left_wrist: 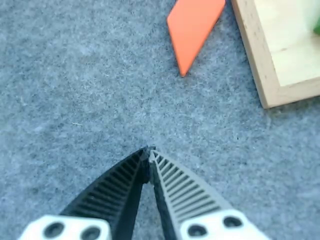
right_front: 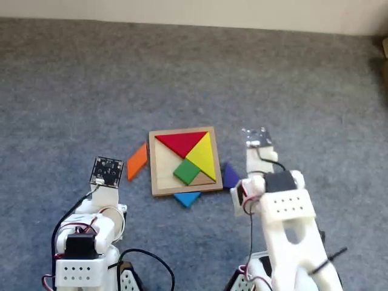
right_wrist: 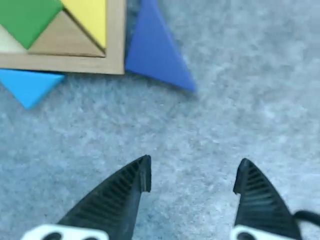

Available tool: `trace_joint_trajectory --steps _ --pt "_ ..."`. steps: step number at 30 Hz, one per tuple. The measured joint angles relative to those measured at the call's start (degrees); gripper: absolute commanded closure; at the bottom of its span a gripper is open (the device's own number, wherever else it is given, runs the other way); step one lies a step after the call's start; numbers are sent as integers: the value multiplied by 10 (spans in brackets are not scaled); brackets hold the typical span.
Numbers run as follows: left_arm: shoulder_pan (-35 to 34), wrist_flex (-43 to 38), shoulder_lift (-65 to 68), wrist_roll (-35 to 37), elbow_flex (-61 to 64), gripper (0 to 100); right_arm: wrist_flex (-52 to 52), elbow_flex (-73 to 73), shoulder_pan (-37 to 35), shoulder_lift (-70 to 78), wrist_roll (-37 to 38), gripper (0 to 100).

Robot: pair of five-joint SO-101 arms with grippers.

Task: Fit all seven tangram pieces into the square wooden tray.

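Note:
The square wooden tray [right_front: 159,182] lies mid-table and holds a red triangle [right_front: 179,143], a yellow triangle [right_front: 205,157] and a green square [right_front: 187,171]. An orange parallelogram [right_front: 137,160] lies on the carpet just left of the tray. A light blue triangle [right_front: 187,198] lies at its near edge, and a dark blue triangle [right_front: 230,176] at its right side. My left gripper [left_wrist: 150,150] is shut and empty on the carpet, a short way from the orange piece [left_wrist: 194,27]. My right gripper [right_wrist: 194,167] is open above bare carpet, near the dark blue triangle [right_wrist: 157,50].
Grey carpet covers the whole table. The left arm [right_front: 91,230] stands at the lower left and the right arm [right_front: 282,218] at the lower right. In the tray, a bare wooden gap [right_wrist: 65,42] shows beside the green square [right_wrist: 25,17].

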Motion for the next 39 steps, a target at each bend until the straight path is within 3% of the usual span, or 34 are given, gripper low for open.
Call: trace_joint_trajectory --steps 8,18,27,32,39 --pt "0 0 0 0 0 993 -1 99 49 -153 0 735" --pt "0 0 0 0 0 989 -151 301 102 -345 0 737" --pt "1 3 0 0 -19 993 -164 383 104 -494 0 993" --pt "0 4 0 0 -96 993 -164 396 104 -578 0 995" --pt "1 4 0 0 -185 989 -164 396 113 -582 0 995"
